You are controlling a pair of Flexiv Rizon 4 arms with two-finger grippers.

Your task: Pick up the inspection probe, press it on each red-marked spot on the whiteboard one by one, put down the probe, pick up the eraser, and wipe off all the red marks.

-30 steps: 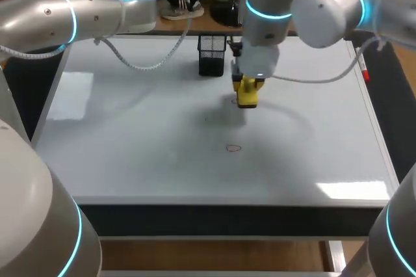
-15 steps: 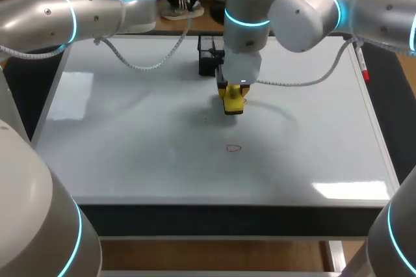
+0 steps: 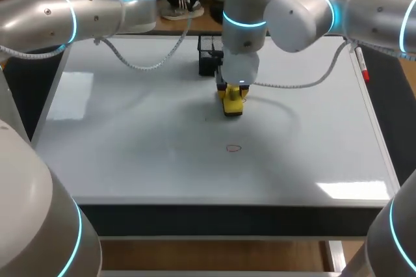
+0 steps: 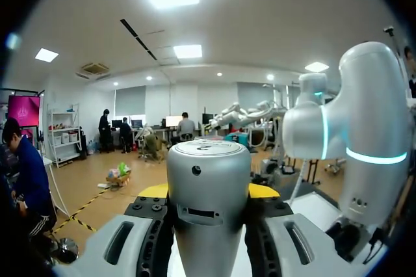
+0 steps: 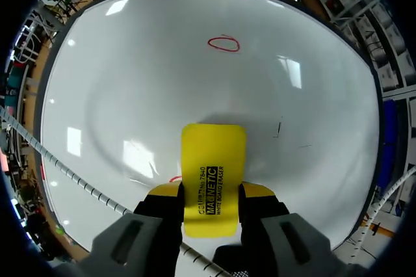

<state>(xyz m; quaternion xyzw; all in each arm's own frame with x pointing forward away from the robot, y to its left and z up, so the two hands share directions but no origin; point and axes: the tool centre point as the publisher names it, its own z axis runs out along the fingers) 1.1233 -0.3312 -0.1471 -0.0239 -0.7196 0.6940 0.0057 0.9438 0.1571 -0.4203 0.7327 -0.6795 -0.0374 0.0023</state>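
Looking down from overhead, the right gripper (image 3: pixel 233 95) is over the middle of the whiteboard (image 3: pixel 130 127), clamped on the yellow eraser (image 3: pixel 233 109). One red oval (image 3: pixel 233 148) sits nearer the front edge, and a black mesh holder (image 3: pixel 209 54) stands just behind the gripper. Left wrist cam: the left gripper (image 4: pixel 209 190) faces the room, can't tell if it's clenched. Right wrist cam: the eraser has black print down its face, and a sliver of another red mark (image 5: pixel 174 178) peeks out beside it

The right gripper (image 5: pixel 211 194) is clamping a yellow eraser (image 5: pixel 213 166) between its two fingers, holding it over the whiteboard (image 5: pixel 136 82). A red oval mark (image 5: pixel 223 44) is sitting well ahead of the eraser, and part of another red mark (image 5: pixel 174 178) is peeking out just beside it.
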